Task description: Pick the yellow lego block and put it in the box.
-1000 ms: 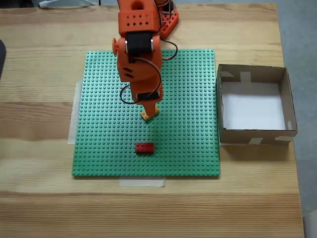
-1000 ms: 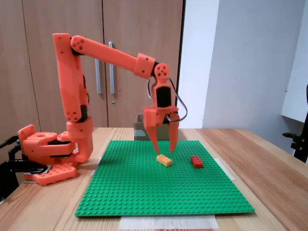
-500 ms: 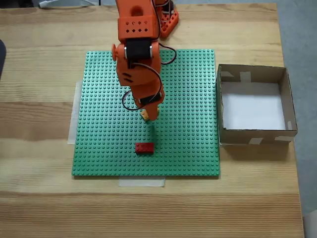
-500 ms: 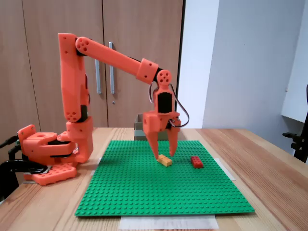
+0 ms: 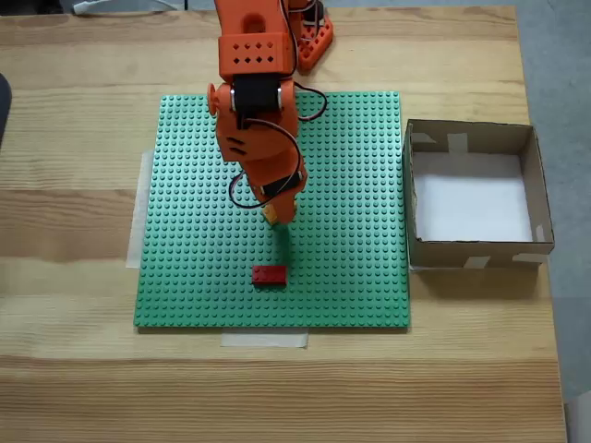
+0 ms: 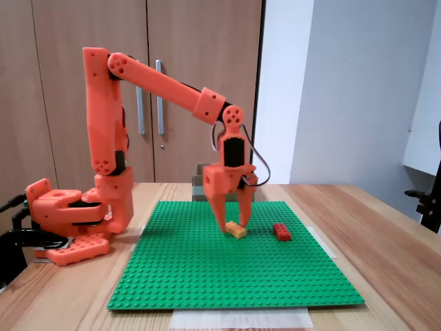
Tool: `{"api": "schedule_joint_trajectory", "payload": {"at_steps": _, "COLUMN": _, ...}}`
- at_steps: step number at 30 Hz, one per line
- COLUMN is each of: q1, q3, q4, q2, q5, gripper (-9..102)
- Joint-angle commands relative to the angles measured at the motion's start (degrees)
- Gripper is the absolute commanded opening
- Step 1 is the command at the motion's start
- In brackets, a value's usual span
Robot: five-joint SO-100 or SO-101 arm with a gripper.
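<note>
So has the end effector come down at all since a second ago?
Yes. In a fixed view the end effector has dropped toward the green baseplate; its open fingertips now straddle the yellow lego block, where before they hung above it.

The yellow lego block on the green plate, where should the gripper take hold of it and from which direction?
Grip the yellow lego block across its two long side faces, from straight above. It lies flat, studs up, so those walls are free. The gripper already straddles it, jaws open.

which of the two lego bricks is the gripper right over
The yellow lego block: the open gripper straddles it on the green baseplate. The red brick lies apart, untouched.
</note>
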Motion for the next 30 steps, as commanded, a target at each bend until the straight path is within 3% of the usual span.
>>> {"api": "schedule_joint_trajectory", "payload": {"at_steps": 1, "q1": 0.3, "q3": 0.0, "q4": -1.1, "q2": 0.4, "q5": -0.4, "gripper": 19}}
{"api": "schedule_joint_trajectory", "payload": {"at_steps": 21, "q1": -0.6, "q3": 0.6, "q4": -4.3, "q2": 2.2, "q5": 1.1, "gripper": 3}}
{"api": "schedule_joint_trajectory", "payload": {"at_steps": 30, "q1": -6.8, "q3": -10.2, "q4": 5.1, "q2": 10.6, "q5": 6.9, "gripper": 1}}
